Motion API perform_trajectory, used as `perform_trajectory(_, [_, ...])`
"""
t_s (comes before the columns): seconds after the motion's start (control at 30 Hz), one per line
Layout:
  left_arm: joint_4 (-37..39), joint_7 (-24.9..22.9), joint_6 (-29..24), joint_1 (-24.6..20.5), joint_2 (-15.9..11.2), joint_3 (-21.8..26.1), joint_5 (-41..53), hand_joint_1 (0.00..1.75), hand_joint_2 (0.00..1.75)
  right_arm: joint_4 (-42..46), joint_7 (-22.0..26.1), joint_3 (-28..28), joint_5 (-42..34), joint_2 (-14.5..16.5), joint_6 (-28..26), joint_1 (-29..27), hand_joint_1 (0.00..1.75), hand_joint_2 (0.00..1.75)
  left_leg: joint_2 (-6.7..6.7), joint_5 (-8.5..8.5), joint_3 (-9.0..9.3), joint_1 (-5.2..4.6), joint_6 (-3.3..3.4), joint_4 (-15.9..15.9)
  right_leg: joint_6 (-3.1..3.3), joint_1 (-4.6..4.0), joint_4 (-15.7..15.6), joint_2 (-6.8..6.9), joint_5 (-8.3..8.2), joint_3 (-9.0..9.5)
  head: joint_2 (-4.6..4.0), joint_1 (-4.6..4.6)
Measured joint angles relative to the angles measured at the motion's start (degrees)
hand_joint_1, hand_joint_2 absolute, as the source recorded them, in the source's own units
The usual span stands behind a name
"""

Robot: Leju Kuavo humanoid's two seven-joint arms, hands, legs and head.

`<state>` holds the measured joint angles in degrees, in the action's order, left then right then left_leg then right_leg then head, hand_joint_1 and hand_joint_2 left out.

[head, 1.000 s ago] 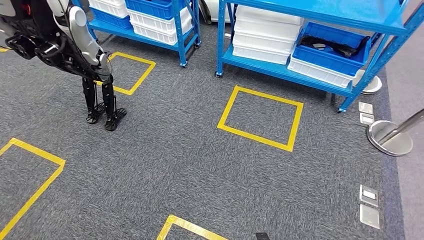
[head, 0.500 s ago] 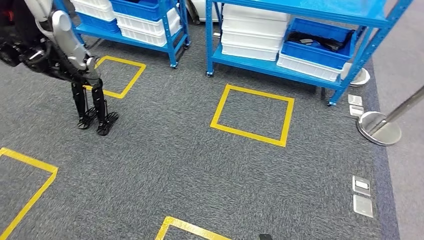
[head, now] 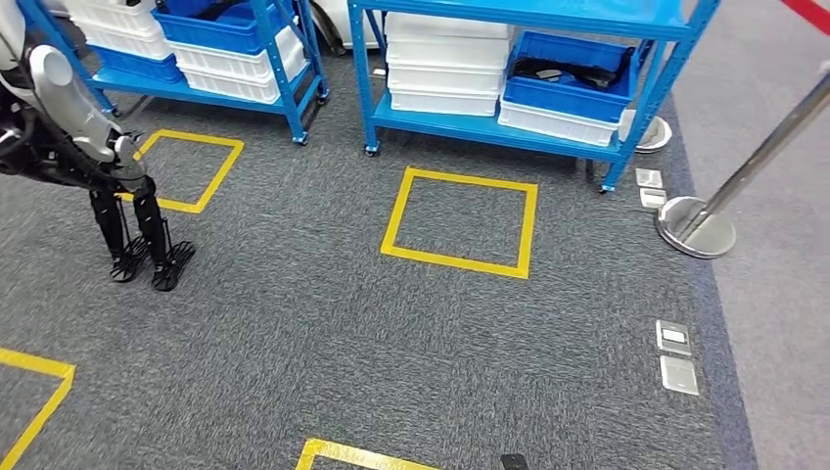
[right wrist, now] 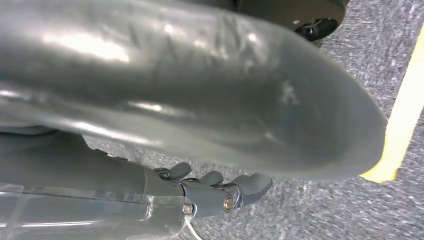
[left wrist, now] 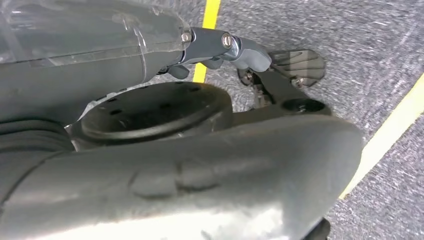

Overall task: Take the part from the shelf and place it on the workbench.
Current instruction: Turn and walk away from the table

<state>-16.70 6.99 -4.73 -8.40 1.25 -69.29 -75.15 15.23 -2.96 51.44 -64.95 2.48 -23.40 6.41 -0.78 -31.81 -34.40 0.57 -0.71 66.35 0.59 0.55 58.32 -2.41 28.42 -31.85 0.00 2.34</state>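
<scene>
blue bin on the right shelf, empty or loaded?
Loaded. The blue bin on the right shelf holds dark parts, seen from above; what they are is unclear.

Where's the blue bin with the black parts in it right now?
In the head view, the blue bin sits on the lower level of the right-hand blue shelf, atop a white bin, beside the stack of white bins.

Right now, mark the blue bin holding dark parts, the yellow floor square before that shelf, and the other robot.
blue bin (head: 566, 96): head view, front wall.
yellow floor square (head: 457, 261): head view, near tape edge.
other robot (head: 76, 98): head view, silver arm.
</scene>
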Motion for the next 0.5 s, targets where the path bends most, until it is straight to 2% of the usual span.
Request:
perform_trajectory(0.07, [0.0, 0.0, -0.2, -0.1, 0.0, 0.0, -0.2, 0.0, 0.0, 0.1, 0.0, 0.5, -0.3, 0.0, 0.0, 0.0, 0.0, 0.0, -1.08, 3.1, 3.12, -0.31, 0.83, -7.6, -0.77, -0.01, 0.0, -1.29, -0.09, -0.12, 0.0, -0.08])
perform_trajectory(0.13, [0.0, 0.0, -0.3, -0.3, 0.1, 0.0, -0.2, 0.0, 0.0, 0.1, 0.0, 0.7, -0.4, 0.0, 0.0, -0.1, 0.0, 0.0, -0.39, 3.46, 3.2, -0.14, 1.39, -8.2, -1.44, 0.07, 0.4, -1.06, 0.35, -0.35, 0.0, 0.0])
perform_trajectory(0.17, [0.0, 0.0, -0.3, -0.4, 0.1, 0.0, -0.2, 0.0, 0.0, 0.1, 0.0, 0.8, -0.6, -0.1, 0.0, -0.1, 0.0, 0.0, -0.03, 3.69, 3.26, -0.01, 1.74, -8.5, -1.71, 0.03, 1.7, -0.46, 1.29, -0.9, 0.0, 0.26])
perform_trajectory(0.2, [0.0, 0.0, -0.3, -0.5, 0.1, 0.0, -0.2, 0.0, 0.0, 0.1, 0.0, 1.0, -0.6, -0.1, 0.0, 0.0, 0.0, 0.0, 0.39, 3.85, 3.29, 0.09, 1.99, -8.8, -1.9, 0.03, 4.0, 0.33, 2.77, -1.91, 0.0, 0.59])
perform_trajectory(0.27, [0.0, 0.0, -0.3, -0.5, 0.1, 0.0, -0.2, 0.0, 0.0, 0.1, 0.0, 1.2, -0.8, -0.1, 0.1, 0.0, 0.0, 0.0, 1.28, 3.86, 3.21, 0.0, 2.25, -8.8, -2.33, 0.11, 11.5, 1.49, 6.62, -5.48, 0.0, 1.22])
perform_trajectory(0.3, [0.0, 0.0, -0.4, -0.4, 0.1, 0.0, -0.2, 0.0, 0.0, 0.1, 0.0, 1.2, -0.8, -0.1, 0.1, 0.0, 0.0, 0.0, 1.75, 3.84, 3.18, -0.03, 2.27, -8.8, -2.55, 0.21, 14.9, 1.7, 7.83, -7.05, 0.0, 1.32])
perform_trajectory(0.33, [0.0, 0.0, -0.4, -0.4, 0.1, 0.0, -0.2, 0.0, 0.0, 0.1, 0.0, 1.3, -0.8, -0.1, 0.1, -0.1, 0.0, 0.0, 2.17, 3.8, 3.16, -0.03, 2.27, -8.8, -2.75, 0.34, 16.8, 1.82, 8.09, -7.9, 0.0, 1.35])
perform_trajectory(0.37, [0.0, 0.0, -0.4, -0.4, 0.1, 0.0, -0.2, 0.0, 0.0, 0.1, 0.0, 1.4, -0.9, -0.1, 0.1, -0.2, 0.0, 0.0, 2.5, 3.74, 3.17, 0.0, 2.23, -8.7, -2.89, 0.49, 16.2, 1.95, 7.09, -7.56, 0.0, 1.36])
perform_trajectory(0.4, [0.0, 0.0, -0.4, -0.5, 0.1, 0.0, -0.2, 0.0, 0.0, 0.1, 0.0, 1.5, -0.9, -0.1, 0.1, -0.2, 0.0, 0.0, 2.76, 3.65, 3.24, 0.06, 2.12, -8.6, -2.97, 0.64, 13.4, 2.22, 5.19, -6.09, 0.0, 1.4])
perform_trajectory(0.43, [0.0, 0.0, -0.4, -0.5, 0.2, 0.0, -0.2, 0.0, 0.0, 0.1, 0.1, 1.6, -1.0, -0.1, 0.1, -0.1, 0.0, 0.0, 3.0, 3.49, 3.33, 0.13, 1.91, -8.5, -3.01, 0.76, 9.2, 2.8, 3.0, -3.96, 0.0, 1.48])
perform_trajectory(0.5, [0.0, 0.0, -0.4, -0.5, 0.2, 0.0, -0.2, 0.0, 0.0, 0.1, 0.1, 1.8, -1.1, -0.2, 0.1, 0.1, 0.0, 0.0, 3.38, 3.08, 3.4, -0.03, 1.26, -8.0, -2.71, 0.6, 2.1, 4.08, 0.6, -0.59, 0.0, 1.75])
